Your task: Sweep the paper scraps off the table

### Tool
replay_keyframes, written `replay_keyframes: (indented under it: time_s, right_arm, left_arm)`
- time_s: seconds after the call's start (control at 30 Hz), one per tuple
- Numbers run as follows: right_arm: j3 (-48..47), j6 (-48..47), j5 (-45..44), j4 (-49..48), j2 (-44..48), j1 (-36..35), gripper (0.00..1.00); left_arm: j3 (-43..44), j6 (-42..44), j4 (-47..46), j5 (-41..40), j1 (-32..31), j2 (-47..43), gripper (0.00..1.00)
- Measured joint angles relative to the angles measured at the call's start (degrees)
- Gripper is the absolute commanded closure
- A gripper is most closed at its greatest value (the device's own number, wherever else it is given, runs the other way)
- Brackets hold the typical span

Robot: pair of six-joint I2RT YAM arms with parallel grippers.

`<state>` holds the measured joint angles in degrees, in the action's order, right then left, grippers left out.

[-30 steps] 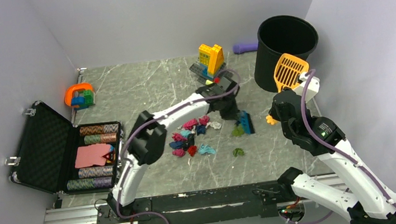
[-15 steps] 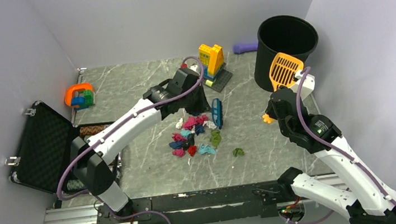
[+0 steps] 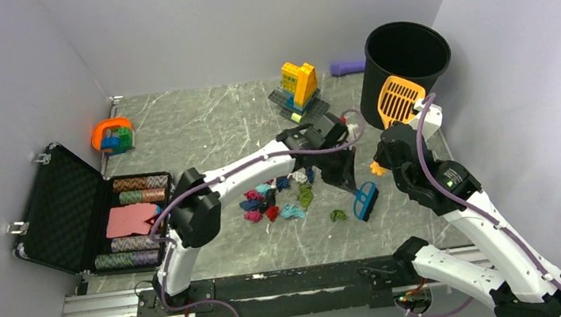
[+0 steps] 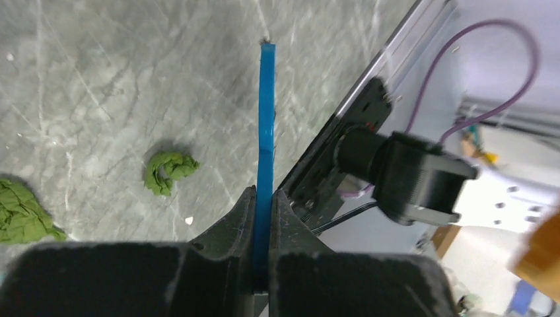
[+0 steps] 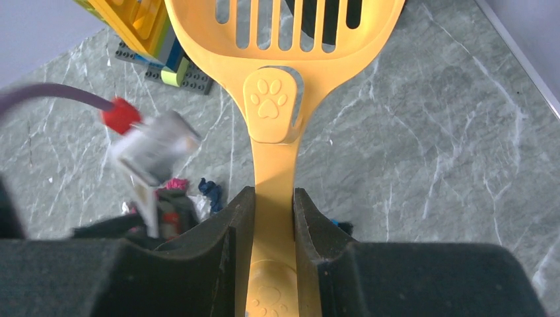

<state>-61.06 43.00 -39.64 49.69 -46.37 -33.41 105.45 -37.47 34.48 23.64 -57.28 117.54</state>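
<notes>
The paper scraps (image 3: 275, 195) lie in a loose pile of magenta, red, teal, dark blue and green wads on the grey marble table (image 3: 202, 127). One green wad (image 3: 337, 215) lies apart at the near right; it also shows in the left wrist view (image 4: 170, 173). My left gripper (image 3: 347, 176) is shut on a small blue hand brush (image 3: 365, 201), just right of the pile; in the left wrist view the brush (image 4: 266, 125) stands edge-on between the jaws of the gripper (image 4: 264, 197). My right gripper (image 3: 393, 138) is shut on the handle of a yellow-orange slotted scoop (image 3: 400, 99), gripper (image 5: 273, 196) and scoop (image 5: 284, 39) shown in its wrist view.
A black bin (image 3: 405, 72) stands at the far right behind the scoop. An open black case (image 3: 60, 207) with chip stacks sits at the left edge. A yellow-blue brick build (image 3: 300, 84), an orange toy (image 3: 111, 135) and a purple object (image 3: 347, 66) lie at the back.
The left arm swung the brush from the far side of the pile round to its near right. The right arm and scoop shifted only slightly.
</notes>
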Motion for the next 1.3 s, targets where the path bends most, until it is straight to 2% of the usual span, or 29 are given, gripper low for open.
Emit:
replay_keyframes:
  time_s: [0.07,0.2,0.3,0.47,0.67,0.77,0.93,1.3]
  right_arm:
    - [0.0,-0.09,0.2,0.0,0.0,0.0,1.0]
    - [0.46,-0.17,0.83,-0.2,0.0,0.0,1.0]
    - [1.27,-0.37,1.38,-0.28,-0.11,0.0,1.0]
    - [2.05,-0.85,2.86,-0.63,-0.28,0.0,1.0]
    - [2.34,-1.7,5.66,-1.18,-1.64,0.02,1.0]
    - [2.34,-2.43,7.78,-0.76,-2.97,0.02,1.0]
    - [2.32,-3.54,13.4,2.62,-6.03,0.02,0.99]
    - [4.09,-9.51,36.0,6.84,-11.58,0.0,1.0]
  left_arm:
    - [2.1,2.36,3.43,-0.98,-1.33,2.1,1.0]
    - [0.72,6.16,9.88,-5.95,-2.75,2.19,1.0]
    - [-1.92,7.72,13.64,-12.72,-2.47,1.86,1.0]
    - [-1.57,7.89,20.48,-23.65,-1.75,0.63,1.0]
    - [-1.84,9.4,27.78,-36.83,1.42,-3.58,1.0]
    - [-3.39,10.86,29.55,-40.85,4.13,-4.96,1.0]
    - [-4.9,13.27,31.23,-43.25,7.54,-5.73,1.0]
    - [-2.82,19.43,28.11,-37.03,7.72,-15.96,1.0]
